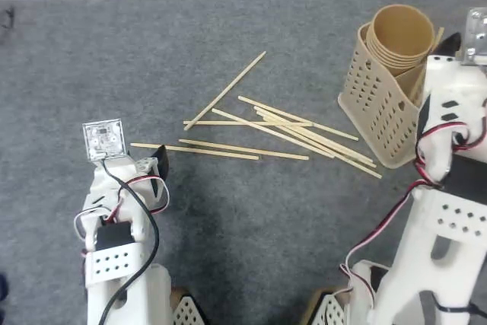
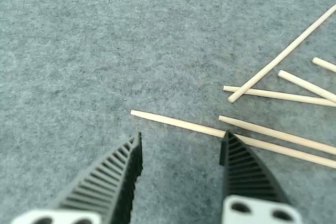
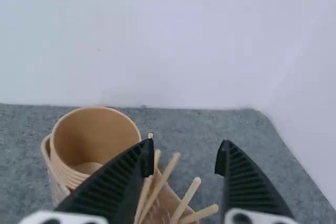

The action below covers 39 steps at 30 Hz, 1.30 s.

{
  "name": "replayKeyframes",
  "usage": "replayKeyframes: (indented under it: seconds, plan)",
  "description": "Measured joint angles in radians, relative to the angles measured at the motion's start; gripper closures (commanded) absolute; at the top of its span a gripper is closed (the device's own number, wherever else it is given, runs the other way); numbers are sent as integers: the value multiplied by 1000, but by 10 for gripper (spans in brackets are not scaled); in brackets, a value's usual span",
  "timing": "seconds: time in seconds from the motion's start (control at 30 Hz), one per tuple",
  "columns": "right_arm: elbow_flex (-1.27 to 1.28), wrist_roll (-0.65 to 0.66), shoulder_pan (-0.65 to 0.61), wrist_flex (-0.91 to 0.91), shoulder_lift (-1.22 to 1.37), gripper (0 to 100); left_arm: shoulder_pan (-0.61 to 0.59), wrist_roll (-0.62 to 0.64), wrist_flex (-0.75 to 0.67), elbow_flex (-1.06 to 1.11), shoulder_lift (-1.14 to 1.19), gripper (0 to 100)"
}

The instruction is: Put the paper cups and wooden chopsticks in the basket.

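Slender wooden chopsticks lie strewn on fuzzy grey desk, nested paper cups in perforated beige basket, apparently plastic, left hand gapes wide, right hand wide above basket

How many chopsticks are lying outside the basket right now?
9, roughly. Two chopsticks lie by the left end effector, one slants alone, and the rest cross in a pile beside the basket; overlaps may hide more.
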Motion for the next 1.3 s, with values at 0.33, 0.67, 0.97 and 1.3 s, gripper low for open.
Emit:
replayKeyframes:
  seconds: [0.33, 0.67, 0.97, 1.3]
  plan:
    - [-259, 110, -436, 387, 203, 809, 2, 0, 0, 0, 0, 776]
    - [-396, 324, -641, 606, 681, 812, 3, 0, 0, 0, 0, 776]
    - [-396, 537, -718, 588, 948, 812, -34, 0, 0, 0, 0, 776]
    - [-396, 583, -674, 446, 1188, 812, -38, 0, -11, 0, 0, 776]
